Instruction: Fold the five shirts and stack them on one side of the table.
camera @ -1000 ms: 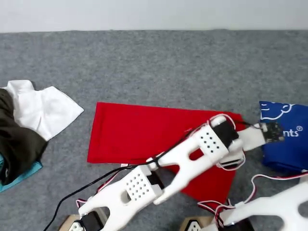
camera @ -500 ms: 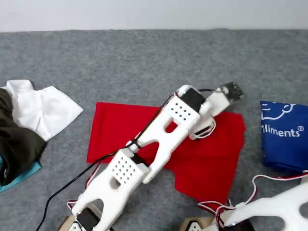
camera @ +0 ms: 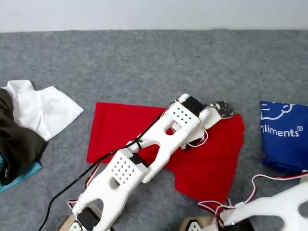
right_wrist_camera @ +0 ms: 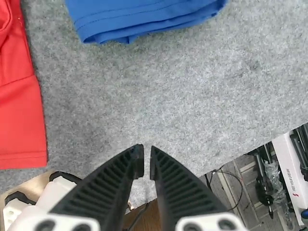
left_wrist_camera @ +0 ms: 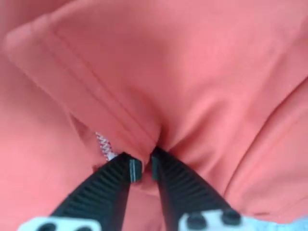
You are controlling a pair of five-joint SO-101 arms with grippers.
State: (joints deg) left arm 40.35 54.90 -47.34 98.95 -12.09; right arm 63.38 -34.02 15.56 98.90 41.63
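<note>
The red shirt (camera: 120, 127) lies spread mid-frame, and the left gripper (left_wrist_camera: 143, 166) pinches a ridge of its cloth near the middle, toward the lower edge, likely to fold that side over. A second ago this arm pointed lower, at the blue shirt (camera: 286, 144) on the right edge. The right gripper (right_wrist_camera: 143, 161), nearly closed on nothing, hangs near it

You can pass over the grey table (camera: 144, 62) beyond the red shirt (camera: 115, 130); the left arm (camera: 180, 117) lies across that shirt.

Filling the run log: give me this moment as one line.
left pincer shut on red shirt | right pincer shut, empty | blue shirt folded
</note>
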